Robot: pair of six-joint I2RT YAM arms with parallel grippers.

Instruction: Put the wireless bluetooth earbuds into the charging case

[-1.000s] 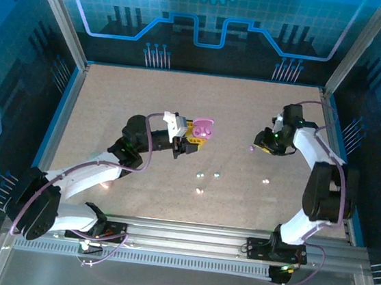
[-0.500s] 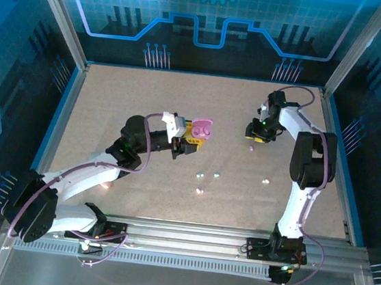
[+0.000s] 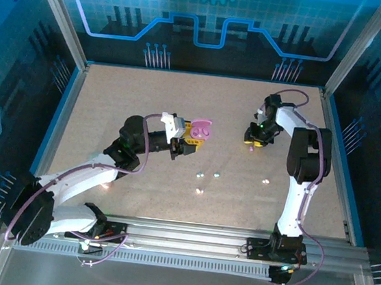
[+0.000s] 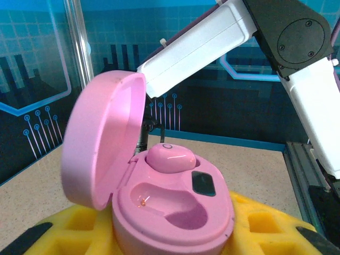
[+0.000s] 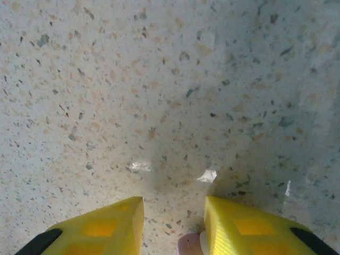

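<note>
**Top external.** The left gripper (image 3: pixel 189 141) is clamped on the pink charging case (image 3: pixel 203 128), which has its lid raised and sits over mid-table. The right gripper (image 3: pixel 253 139) hangs low over the table (image 3: pixel 126 101), to the right and well apart from the case. Pale specks (image 3: pixel 200 176) lie nearer the arm bases and are too small to identify.

**Left wrist.** The case is seated between yellow pads (image 4: pixel 265 228). One pink earbud (image 4: pixel 170 158) sits in the far socket, and the near socket (image 4: pixel 170 204) is empty. The frame edge cuts off the base of the case.

**Right wrist.** The fingers are parted and grip nothing. A pink-and-white piece (image 5: pixel 190 244) lies against the inner face of one fingertip (image 5: pixel 239 228). It is half cut off by the frame edge and is probably the second earbud.

**Handling, judged.** The earbud looks light, hard, glossy and rounded, so it is apt to squirt from the pads. It is best taken across the sides of the bulb, centred between the pads.
</note>
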